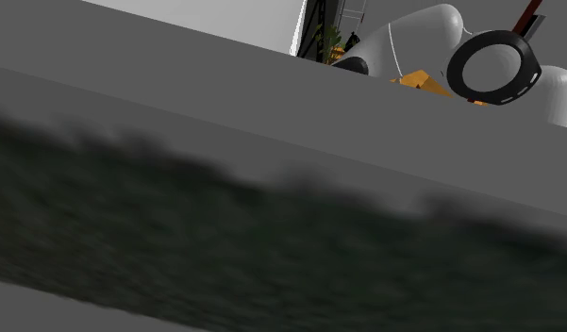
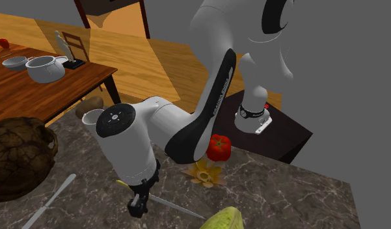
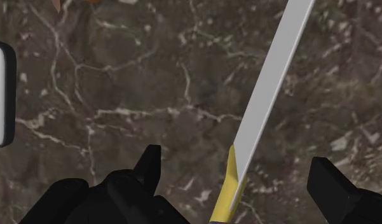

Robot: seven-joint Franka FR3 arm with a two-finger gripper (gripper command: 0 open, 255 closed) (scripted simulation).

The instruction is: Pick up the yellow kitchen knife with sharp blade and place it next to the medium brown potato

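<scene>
**Hand open over the knife, nothing gripped**

- Wrist view: we see the hand (image 3: 234,159) with its two black fingers (image 3: 149,167) standing wide apart. Nothing is clasped between them.
- The knife (image 3: 266,95) lies flat on the dark marble table (image 3: 119,76), in the gap between the fingers and roughly midway. It touches neither of them.
- The grey blade runs away from the hand at a slant. The yellow handle (image 3: 226,194) begins level with the fingertips and passes back under the hand.
- A white object with a dark rim (image 3: 0,92) lies on the marble off to one side, well apart from the knife.
- Second exterior view: the hand (image 2: 136,208) points down, low over the marble table (image 2: 285,188), near that view's bottom edge. The knife's blade (image 2: 177,208) sticks out from it toward that view's right, and a bit of yellow handle (image 2: 124,185) shows on the other side.
- We cannot tell whether the fingertips touch the table.
- A brown potato (image 2: 88,106) sits at the far edge of the marble, behind the arm's white joint and well apart from the knife.
- A red tomato (image 2: 218,148) rests beside the arm, with a yellow flower-shaped item (image 2: 205,174) just in front of it.
- Shoulder view: the arm's black ring joint (image 1: 493,66) shows at upper right.
</scene>
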